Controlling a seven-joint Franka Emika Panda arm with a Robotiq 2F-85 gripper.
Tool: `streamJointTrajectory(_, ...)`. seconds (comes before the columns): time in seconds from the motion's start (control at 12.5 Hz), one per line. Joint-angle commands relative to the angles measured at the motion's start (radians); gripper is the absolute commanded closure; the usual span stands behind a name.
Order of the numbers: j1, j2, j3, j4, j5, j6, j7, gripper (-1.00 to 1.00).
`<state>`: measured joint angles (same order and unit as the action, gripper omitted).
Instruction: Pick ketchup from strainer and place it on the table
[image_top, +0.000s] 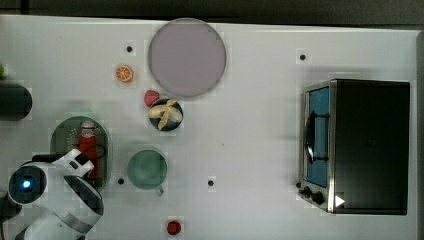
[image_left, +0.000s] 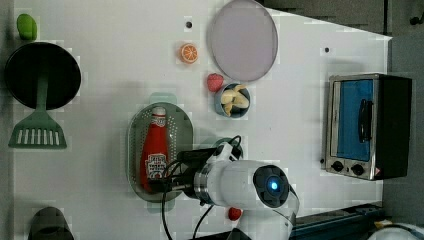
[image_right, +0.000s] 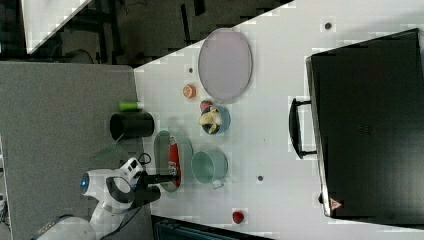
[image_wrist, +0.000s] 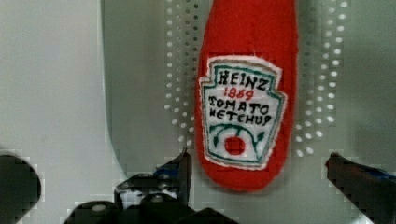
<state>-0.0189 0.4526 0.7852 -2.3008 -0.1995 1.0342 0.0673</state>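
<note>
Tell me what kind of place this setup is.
Probably a robotics lab's mock kitchen: a white table with mounting holes, a toaster oven, toy food like the ketchup lying in a strainer, and a robot arm over it.

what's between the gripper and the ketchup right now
Nothing visible. The open gripper hovers over the ketchup, which lies alone in the strainer, one finger on each side of the bottle's base.

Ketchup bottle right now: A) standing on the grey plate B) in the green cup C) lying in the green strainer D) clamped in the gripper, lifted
C: the ketchup lies flat in the strainer, with the open gripper straddling its base end, fingers clear of both sides.
</note>
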Motion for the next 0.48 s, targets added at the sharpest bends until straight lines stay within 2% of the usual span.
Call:
streamJointTrajectory(0.08, 0.017, 0.019, -0.026, 0.032, -0.058, 0.058, 0.138, -1.0)
streamJointTrajectory(0.32, 0.045, 0.069, -0.071, 0.038, -0.149, 0.088, 0.195, -1.0)
streamJointTrajectory(0.48, 0.071, 0.095, -0.104, 0.057, -0.167, 0.094, 0.206, -1.0)
